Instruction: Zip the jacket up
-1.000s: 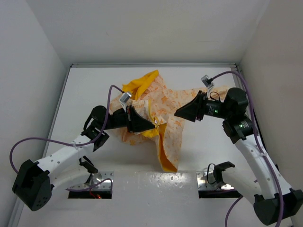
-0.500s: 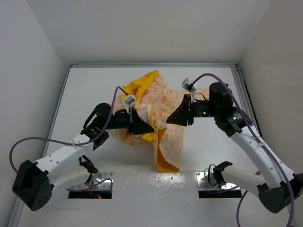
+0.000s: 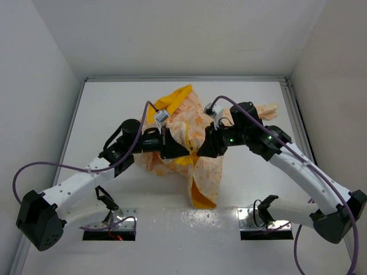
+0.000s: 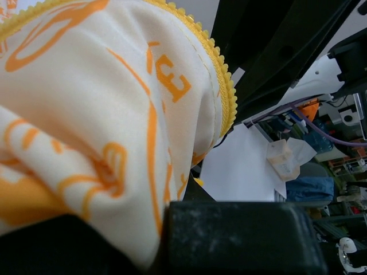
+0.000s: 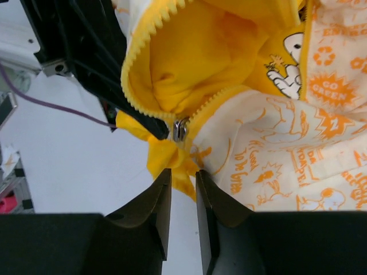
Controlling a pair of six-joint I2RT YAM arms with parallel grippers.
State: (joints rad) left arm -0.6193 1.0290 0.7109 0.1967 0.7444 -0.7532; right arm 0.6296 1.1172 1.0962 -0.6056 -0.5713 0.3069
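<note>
Jacket point(image 3: 206, 175) crumpled mid-frame on bench point(image 3: 114, 103); left gripper point(image 3: 183, 150) clenched on its fabric; right gripper point(image 5: 182, 172) narrowly parted, empty, just below zipper pull point(image 5: 179, 130)

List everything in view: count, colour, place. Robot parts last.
jacket: one, cream with orange print and yellow lining, crumpled mid-table, zip unclosed.
zipper slider: one, silver, at the foot of the parted yellow teeth, just beyond the right gripper's fingertips.
table: one, white, under everything.
cables: two, purple, one along each arm.
left gripper: one, black, shut on the jacket's edge.
right gripper: one, black, jaws a narrow gap apart, empty, facing the slider.
</note>
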